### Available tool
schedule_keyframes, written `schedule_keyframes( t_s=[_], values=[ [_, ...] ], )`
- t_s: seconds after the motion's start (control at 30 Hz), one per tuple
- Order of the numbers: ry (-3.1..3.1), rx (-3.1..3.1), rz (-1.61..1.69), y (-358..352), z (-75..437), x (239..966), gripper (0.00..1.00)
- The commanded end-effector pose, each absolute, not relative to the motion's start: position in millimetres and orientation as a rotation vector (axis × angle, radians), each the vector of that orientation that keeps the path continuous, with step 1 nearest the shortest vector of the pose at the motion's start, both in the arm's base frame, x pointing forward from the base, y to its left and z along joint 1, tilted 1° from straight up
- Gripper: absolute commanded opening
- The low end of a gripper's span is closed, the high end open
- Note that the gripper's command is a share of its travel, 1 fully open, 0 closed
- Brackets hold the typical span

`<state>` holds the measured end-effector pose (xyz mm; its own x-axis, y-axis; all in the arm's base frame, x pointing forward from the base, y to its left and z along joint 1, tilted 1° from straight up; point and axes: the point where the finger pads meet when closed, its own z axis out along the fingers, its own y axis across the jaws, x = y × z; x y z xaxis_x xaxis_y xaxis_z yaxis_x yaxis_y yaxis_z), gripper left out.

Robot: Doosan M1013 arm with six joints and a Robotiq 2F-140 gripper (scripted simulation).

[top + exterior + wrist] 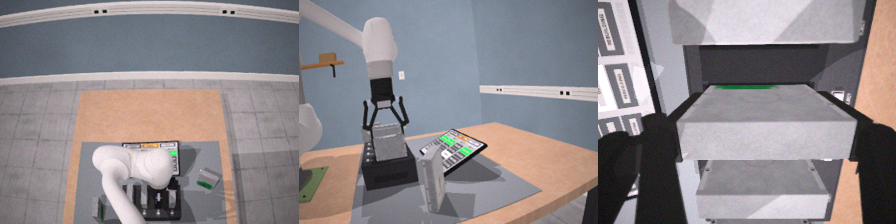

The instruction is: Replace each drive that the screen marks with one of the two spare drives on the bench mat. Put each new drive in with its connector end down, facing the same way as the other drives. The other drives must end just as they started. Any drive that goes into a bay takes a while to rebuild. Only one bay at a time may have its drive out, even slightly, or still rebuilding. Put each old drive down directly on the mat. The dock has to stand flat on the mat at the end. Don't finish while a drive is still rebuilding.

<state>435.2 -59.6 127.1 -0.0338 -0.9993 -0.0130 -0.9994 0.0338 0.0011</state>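
My gripper (386, 127) (759, 106) points down over the dock (151, 218) (392, 175). Its fingers lie against both narrow sides of a grey drive (144, 198) (768, 137) that stands in the dock; whether it is raised is unclear. The bay (159, 202) (758, 64) beside it looks dark and empty. Beyond that stands an end drive (172, 198) (390, 150) (768, 20). Another drive (130, 194) (760, 205) stands on the held drive's other side. Loose drives stand on the mat (195, 152) (498, 195): one right (208, 178) (433, 183), one left (95, 208).
The tilted screen (176, 164) (460, 148) (640, 65) stands behind the dock, partly hidden by the arm. It shows green cells, an orange box and, in the wrist view, rebuilding labels. Its bay assignments are not readable. The wooden table (151, 115) (522, 147) surrounds the mat.
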Motion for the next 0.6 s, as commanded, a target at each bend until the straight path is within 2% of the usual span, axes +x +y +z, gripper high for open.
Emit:
schedule_keyframes(
  t_s=[0.0, 0.5, 0.53, 0.57],
  values=[
    [2.252, -2.177, 0.014, -59.6, 128.0, 435.6, 0.71],
    [2.252, -2.177, 0.014, -59.6, 129.2, 435.6, 0.7],
    [2.252, -2.177, 0.014, -59.6, 129.2, 435.6, 0.1],
    [2.252, -2.177, 0.014, -59.6, 129.2, 435.6, 0.1]
  ],
)
